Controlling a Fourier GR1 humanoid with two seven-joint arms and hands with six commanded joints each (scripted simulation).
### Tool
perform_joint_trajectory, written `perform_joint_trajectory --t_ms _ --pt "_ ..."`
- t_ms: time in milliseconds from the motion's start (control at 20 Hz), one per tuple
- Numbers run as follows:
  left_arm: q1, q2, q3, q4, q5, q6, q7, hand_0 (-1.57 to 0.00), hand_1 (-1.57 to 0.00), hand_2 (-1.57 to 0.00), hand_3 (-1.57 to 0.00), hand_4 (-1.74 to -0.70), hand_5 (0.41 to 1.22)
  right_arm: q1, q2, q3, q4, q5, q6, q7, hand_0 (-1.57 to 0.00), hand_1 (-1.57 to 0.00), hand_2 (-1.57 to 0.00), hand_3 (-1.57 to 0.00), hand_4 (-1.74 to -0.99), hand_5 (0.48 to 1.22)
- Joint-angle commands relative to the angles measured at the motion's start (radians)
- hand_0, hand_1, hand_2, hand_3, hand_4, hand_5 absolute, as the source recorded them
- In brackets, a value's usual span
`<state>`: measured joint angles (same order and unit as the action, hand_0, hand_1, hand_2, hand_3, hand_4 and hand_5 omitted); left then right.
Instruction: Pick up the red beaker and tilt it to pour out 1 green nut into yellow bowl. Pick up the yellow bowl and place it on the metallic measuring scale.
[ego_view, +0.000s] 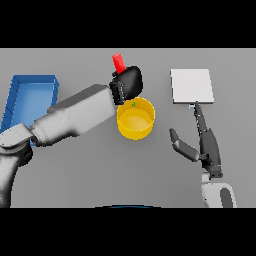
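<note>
A single head view looks steeply down on the grey surface (75, 170) from the robot's own side, facing away from its body. It stands far enough off to take in both arms; the surface fills the frame on every side of the right hand (202, 142).

I see flat grey tabletop (75, 170) edge to edge, evenly lit; blue bin (27, 97) at far left.

bowl (135, 120) mid-table, scale (192, 86) right — tray (30, 95) left
</note>
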<state>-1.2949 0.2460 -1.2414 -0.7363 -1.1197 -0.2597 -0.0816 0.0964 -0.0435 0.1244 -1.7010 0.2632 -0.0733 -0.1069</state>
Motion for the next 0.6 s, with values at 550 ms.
perform_joint_trajectory --t_ms 550 --pt "-0.176 -0.027 -0.134 0.090 -0.037 0.028 -0.072 -1.57 -1.57 -1.57 -1.57 -1.72 1.221 -0.002 0.007 0.003 -0.011 0.002 -0.005 0.005 0.00 0.00 0.00 0.00 -1.157 0.638"
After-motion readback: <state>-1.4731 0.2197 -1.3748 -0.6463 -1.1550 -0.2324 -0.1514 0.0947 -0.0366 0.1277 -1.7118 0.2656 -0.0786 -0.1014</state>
